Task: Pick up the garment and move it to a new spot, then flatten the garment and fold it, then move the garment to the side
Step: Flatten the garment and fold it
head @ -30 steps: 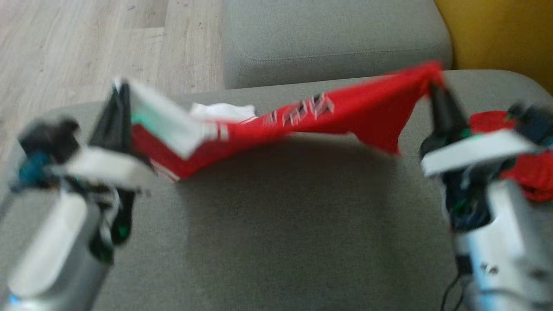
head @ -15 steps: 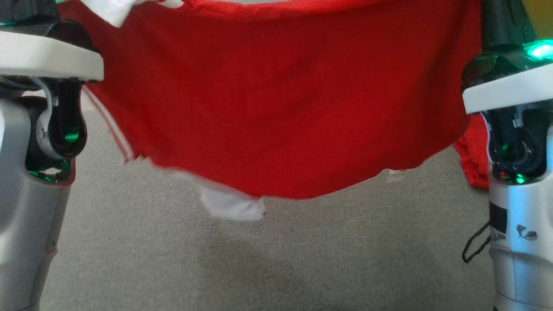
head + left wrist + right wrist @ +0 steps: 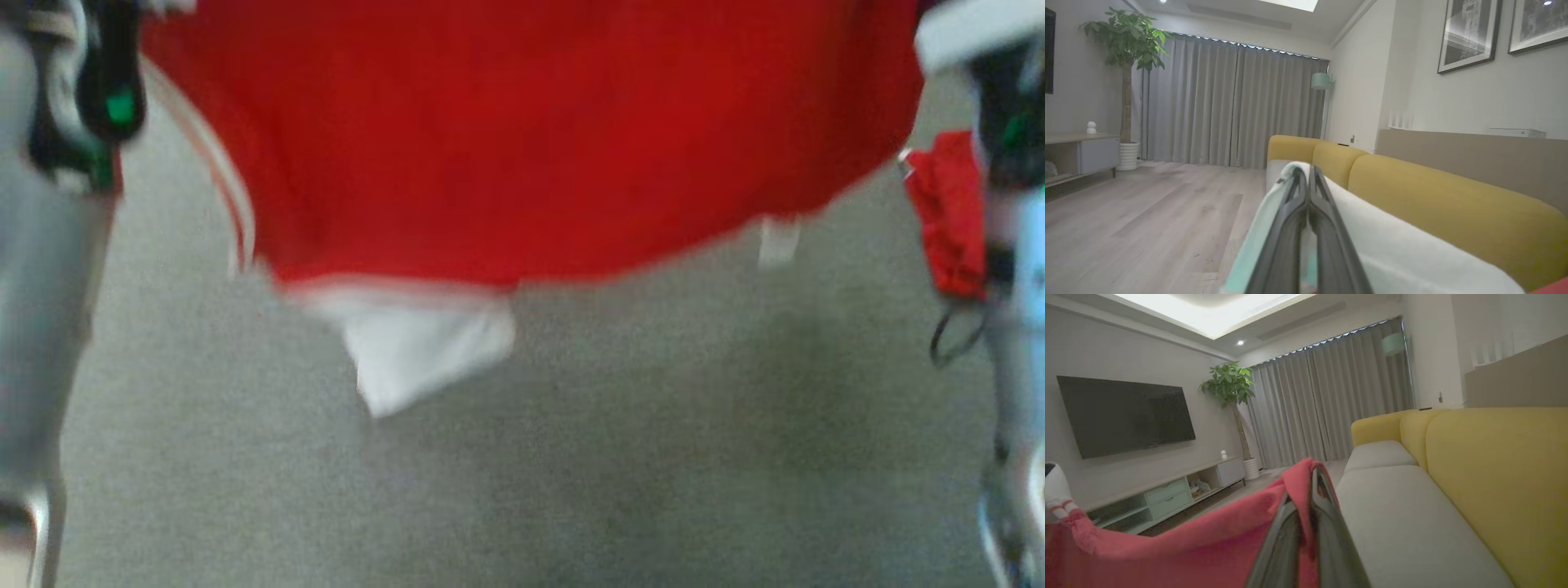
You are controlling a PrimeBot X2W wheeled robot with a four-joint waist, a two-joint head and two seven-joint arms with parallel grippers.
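The left fingers [image 3: 1286, 237] and right fingers [image 3: 1336, 543] were each pinched shut on the red garment [image 3: 522, 139], which hung spread between and below them above the sofa seat [image 3: 571, 490]. Lowering both ends evenly, with the span held taut, would likely lay it flat.

Red garment [image 3: 1208, 547] in the closed right gripper [image 3: 1314, 470], grey sofa seat [image 3: 1404, 514] just beyond.

Blurred red garment [image 3: 522, 139], upper part beyond the head view's top edge, lower hem soft and indistinct.
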